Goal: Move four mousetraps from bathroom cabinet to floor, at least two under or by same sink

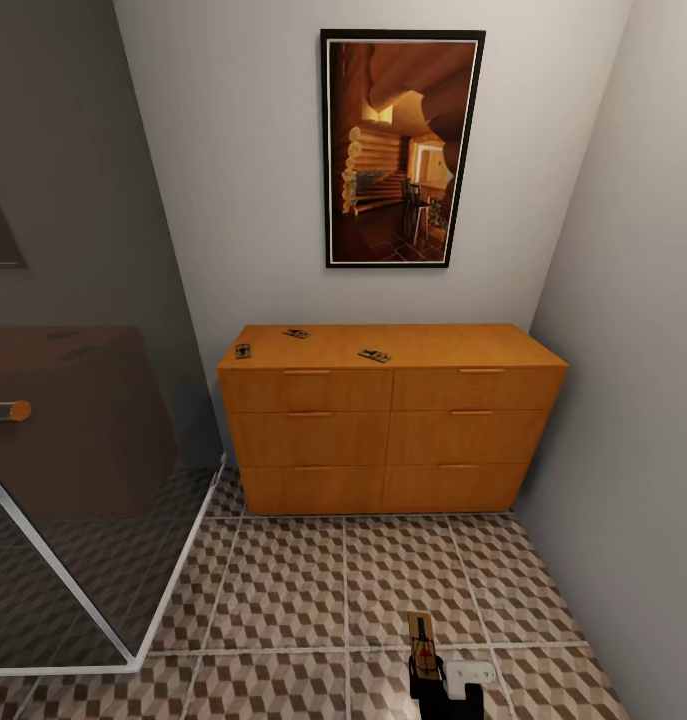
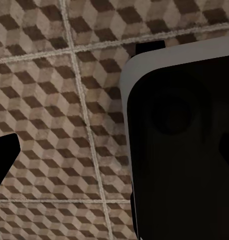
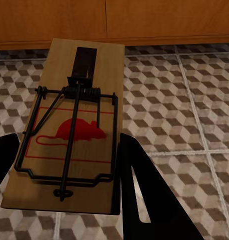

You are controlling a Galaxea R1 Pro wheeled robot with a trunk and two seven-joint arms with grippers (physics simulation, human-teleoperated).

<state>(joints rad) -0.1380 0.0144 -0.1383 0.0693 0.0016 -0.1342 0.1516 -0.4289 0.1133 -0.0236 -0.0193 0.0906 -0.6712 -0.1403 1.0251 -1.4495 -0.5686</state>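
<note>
Three mousetraps (image 1: 374,355) lie on the cabinet (image 1: 393,425); right hand (image 3: 64,165) grips a fourth (image 3: 74,125).

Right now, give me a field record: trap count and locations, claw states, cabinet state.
traps_visible: four
traps_on_cabinet_top: three, at
trap_in_claw: one mousetrap, held over the bathroom floor
right claw: shut on the trap, fingers on either side of the board
left claw: state unclear; one dark finger seen over tiles
cabinet: all six drawers closed
traps_on_floor: none seen
</note>
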